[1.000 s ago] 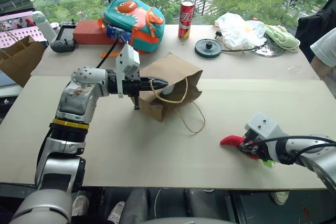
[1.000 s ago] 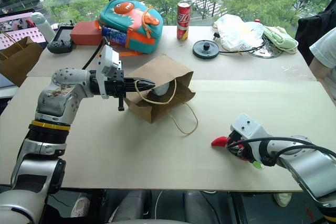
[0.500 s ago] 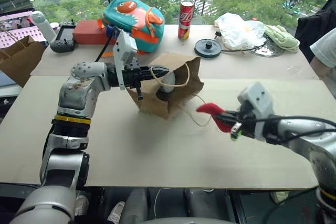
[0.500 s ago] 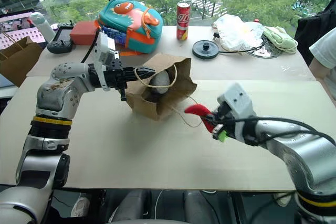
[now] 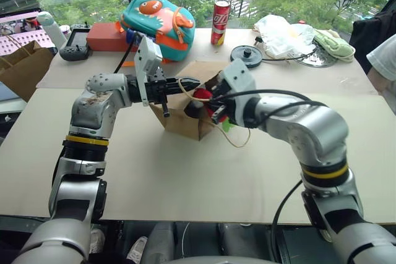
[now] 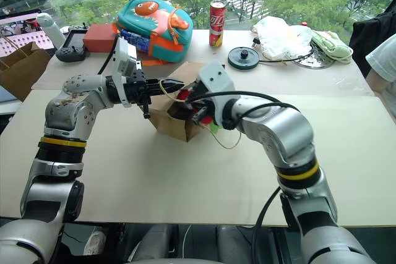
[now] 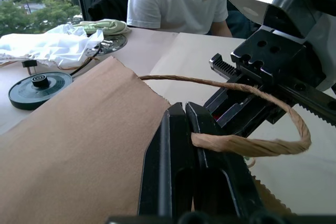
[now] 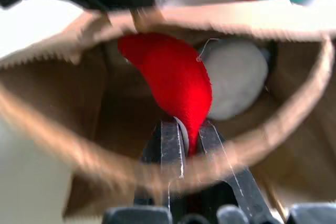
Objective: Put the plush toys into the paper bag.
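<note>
**Red chili toy held at the mouth of the paper bag, which one handle keeps open.**

Our left fingers are pressed together on a cord handle of the paper bag, lifting its mouth off the worktop. Our right fingers are clamped on the red chili toy, whose free end reaches past them into the opening; the pale grey-blue toy lies deeper inside, just beyond it. We judge two risks. Released here, the chili may catch on the near rim and roll back out. If the thin handle slips from the left fingers, the mouth sags onto the right fingers.
</note>
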### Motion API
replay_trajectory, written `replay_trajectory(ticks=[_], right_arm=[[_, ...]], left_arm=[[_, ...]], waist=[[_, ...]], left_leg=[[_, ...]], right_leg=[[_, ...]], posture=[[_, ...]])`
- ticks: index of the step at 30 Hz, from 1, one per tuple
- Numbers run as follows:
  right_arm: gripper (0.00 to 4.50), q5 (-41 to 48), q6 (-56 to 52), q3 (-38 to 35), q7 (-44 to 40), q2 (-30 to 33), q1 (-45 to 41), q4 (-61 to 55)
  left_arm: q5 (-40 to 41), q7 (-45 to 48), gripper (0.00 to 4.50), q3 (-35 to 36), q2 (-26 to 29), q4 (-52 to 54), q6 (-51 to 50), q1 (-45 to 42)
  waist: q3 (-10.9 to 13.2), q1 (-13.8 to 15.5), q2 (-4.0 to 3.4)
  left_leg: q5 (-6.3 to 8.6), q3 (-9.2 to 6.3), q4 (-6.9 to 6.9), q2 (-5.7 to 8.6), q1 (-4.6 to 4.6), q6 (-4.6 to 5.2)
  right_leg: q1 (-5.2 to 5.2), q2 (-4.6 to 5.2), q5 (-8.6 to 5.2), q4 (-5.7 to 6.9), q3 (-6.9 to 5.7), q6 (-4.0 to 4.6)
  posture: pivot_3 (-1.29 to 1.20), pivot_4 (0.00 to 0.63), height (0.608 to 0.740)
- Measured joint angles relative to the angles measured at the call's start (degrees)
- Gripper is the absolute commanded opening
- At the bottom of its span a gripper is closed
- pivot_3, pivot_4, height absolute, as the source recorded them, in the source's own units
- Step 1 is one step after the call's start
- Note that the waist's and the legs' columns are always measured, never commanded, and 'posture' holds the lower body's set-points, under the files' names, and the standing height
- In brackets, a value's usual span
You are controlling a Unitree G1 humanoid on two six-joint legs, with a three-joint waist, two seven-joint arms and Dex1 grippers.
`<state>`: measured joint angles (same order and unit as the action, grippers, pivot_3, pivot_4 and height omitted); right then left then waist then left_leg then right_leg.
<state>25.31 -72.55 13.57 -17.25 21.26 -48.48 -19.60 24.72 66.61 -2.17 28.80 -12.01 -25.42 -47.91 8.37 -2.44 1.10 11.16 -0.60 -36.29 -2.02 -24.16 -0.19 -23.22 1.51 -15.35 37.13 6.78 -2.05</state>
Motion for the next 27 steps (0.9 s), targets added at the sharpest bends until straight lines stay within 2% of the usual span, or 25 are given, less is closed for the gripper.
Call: replay_trajectory(ticks=[2,3,6,12,20,27], right_arm=[[0.85,-1.7,1.3,1.7,0.0,-1.9,-1.9,3.2],[1.02,-2.1,1.9,2.0,0.0,-2.7,-2.4,4.3],[2.11,-3.6,3.6,2.5,0.0,-4.7,-2.8,7.3],[4.1,-4.4,4.4,2.4,-0.1,-7.0,-2.8,8.4],[4.1,-3.7,3.0,-1.5,-2.1,-1.9,-0.4,3.5],[4.1,0.5,-2.0,-6.9,-6.4,7.4,8.9,-8.2]], left_arm=[[0.0,0.0,0.0,0.0,-0.1,0.0,0.0,0.0],[0.0,-0.1,0.0,-0.1,-0.2,0.1,0.0,0.0],[0.0,-0.1,0.0,-0.1,-0.3,0.0,0.0,0.0],[0.0,-0.1,0.0,-0.3,-0.4,0.1,0.0,0.0],[0.0,0.0,0.0,-0.6,-0.5,0.1,0.0,0.1],[0.0,0.3,0.0,-0.8,-0.7,0.2,0.0,0.3]], waist=[[0.0,-0.1,0.0],[0.0,-0.1,-0.01],[0.0,-0.1,-0.01],[0.0,-0.1,-0.01],[0.0,-0.1,-0.01],[0.0,0.0,-0.01]], left_leg=[[0.0,0.0,0.0,0.0,0.0,0.0],[0.0,0.0,0.01,-0.01,0.0,0.0],[0.0,-0.03,0.01,0.0,-0.01,0.0],[0.0,-0.06,0.02,-0.01,-0.01,0.0],[0.0,-0.1,0.04,0.0,-0.03,0.0],[0.0,-0.12,0.05,0.02,-0.06,0.0]], right_leg=[[0.0,0.0,0.0,0.0,-0.01,0.0],[-0.01,0.0,0.0,0.0,-0.01,0.01],[-0.01,0.0,0.0,0.03,-0.04,0.01],[-0.01,0.0,0.01,0.07,-0.07,0.01],[0.0,0.01,0.01,0.03,-0.11,0.01],[0.02,0.02,0.0,-0.03,-0.13,0.01]], posture=[[0.0,0.15,0.733],[0.0,0.15,0.733],[0.0,0.15,0.733],[0.0,0.15,0.733],[0.0,0.15,0.733],[0.0,0.15,0.733]])
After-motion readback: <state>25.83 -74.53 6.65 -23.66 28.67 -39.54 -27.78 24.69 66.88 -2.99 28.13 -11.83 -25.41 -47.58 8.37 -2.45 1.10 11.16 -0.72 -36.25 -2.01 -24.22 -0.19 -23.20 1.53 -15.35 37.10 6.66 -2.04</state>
